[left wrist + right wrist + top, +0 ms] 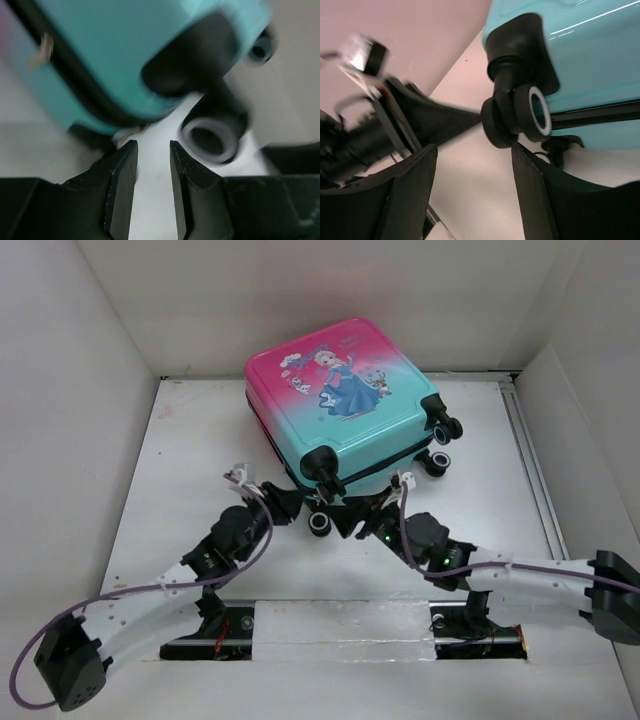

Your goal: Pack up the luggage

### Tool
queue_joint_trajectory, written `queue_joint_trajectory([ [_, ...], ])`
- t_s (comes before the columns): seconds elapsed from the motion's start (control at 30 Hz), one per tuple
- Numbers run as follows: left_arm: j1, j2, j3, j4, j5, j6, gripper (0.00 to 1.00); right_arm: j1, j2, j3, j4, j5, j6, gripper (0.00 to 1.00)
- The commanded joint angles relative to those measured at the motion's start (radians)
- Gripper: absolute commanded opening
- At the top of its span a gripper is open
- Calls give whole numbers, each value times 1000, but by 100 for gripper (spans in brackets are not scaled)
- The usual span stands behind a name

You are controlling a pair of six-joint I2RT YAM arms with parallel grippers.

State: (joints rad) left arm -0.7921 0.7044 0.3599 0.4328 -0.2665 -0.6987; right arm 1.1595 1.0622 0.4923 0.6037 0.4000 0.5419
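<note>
Left tool (153,145): narrowly parted, empty, aimed beneath luggage (340,400) corner, beside wheel (212,135). Right tool (472,150): spread wide, empty, facing the wheel. Luggage zipped, flat on desk (180,460), centre-far, wheels toward arms; tools likely converging to reach zipper seam.

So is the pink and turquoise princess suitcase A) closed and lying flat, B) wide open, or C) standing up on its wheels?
A: the pink-to-turquoise hard-shell suitcase lies closed with its princess picture facing up, and its black wheels stick out sideways instead of carrying it.
</note>
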Motion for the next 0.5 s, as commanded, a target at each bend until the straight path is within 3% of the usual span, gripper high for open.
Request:
queue_joint_trajectory([
  [0.0,-59,49,-91,49,6,30,27,-10,-91,63,-307,103,-34,67],
  [0.17,-186,200,-58,98,-114,91,36,-76,-81,149,-367,36,-60,68],
  [0.3,-187,314,-22,170,-155,126,46,-89,-54,183,-381,-29,-83,68],
  [0.47,-187,434,31,227,-237,166,47,-89,1,227,-381,-79,-102,68],
])
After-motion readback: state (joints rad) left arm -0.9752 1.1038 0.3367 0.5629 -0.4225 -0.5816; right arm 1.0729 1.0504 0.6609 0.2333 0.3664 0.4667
